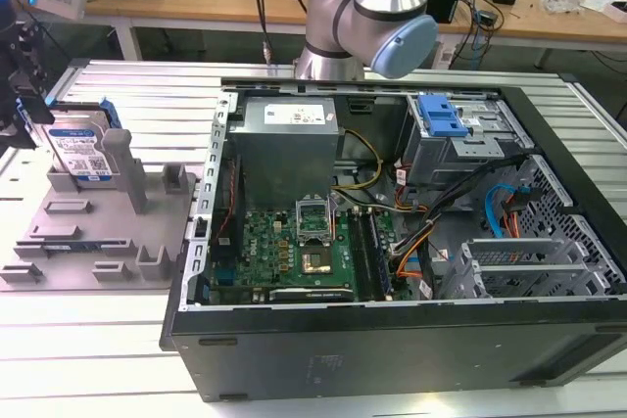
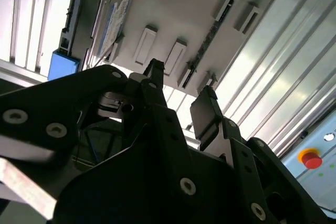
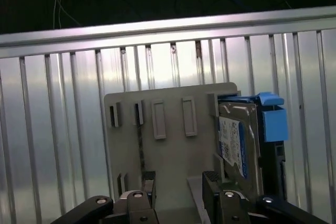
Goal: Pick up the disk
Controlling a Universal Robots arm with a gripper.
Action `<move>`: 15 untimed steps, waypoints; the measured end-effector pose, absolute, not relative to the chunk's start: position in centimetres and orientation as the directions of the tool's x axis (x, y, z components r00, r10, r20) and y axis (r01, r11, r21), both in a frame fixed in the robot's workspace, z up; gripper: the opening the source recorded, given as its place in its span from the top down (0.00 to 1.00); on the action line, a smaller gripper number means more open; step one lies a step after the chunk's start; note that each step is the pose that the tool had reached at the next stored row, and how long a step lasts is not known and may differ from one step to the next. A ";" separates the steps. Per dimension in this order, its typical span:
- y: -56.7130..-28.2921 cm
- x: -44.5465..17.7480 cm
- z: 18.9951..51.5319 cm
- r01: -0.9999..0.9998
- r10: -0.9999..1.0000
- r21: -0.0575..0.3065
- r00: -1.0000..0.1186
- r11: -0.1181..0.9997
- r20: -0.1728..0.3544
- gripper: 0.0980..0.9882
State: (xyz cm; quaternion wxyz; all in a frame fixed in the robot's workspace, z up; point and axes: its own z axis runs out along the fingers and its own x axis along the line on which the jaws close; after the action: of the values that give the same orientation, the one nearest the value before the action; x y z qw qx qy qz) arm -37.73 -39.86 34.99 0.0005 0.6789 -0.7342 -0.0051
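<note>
Disk, silver, white-blue label, blue rails, standing upright

arm: grey-blue joint bent | gripper: black fingers spread apart, clear gap between them

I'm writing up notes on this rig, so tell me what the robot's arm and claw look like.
The arm is made of silver-grey metal tubes with rounded joints capped in light blue. The claw is matt black, with two jointed link fingers that end in flat rectangular pads, and it is dotted with silver screw heads.
</note>
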 end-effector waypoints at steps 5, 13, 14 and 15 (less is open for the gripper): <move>-38.7 -37.7 35.0 -1.000 -1.000 0.008 -0.029 0.029 -0.005 0.57; -33.9 -37.9 35.0 -1.000 -1.000 0.002 -0.013 0.013 -0.001 0.57; -33.5 -38.0 35.0 -1.000 -1.000 0.002 -0.013 0.013 -0.001 0.57; -33.3 -38.2 35.0 -1.000 -1.000 0.001 -0.013 0.013 -0.001 0.57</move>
State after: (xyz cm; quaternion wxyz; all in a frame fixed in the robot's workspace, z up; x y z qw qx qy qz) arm -38.17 -33.27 34.99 0.0001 0.7026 -0.7115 -0.0007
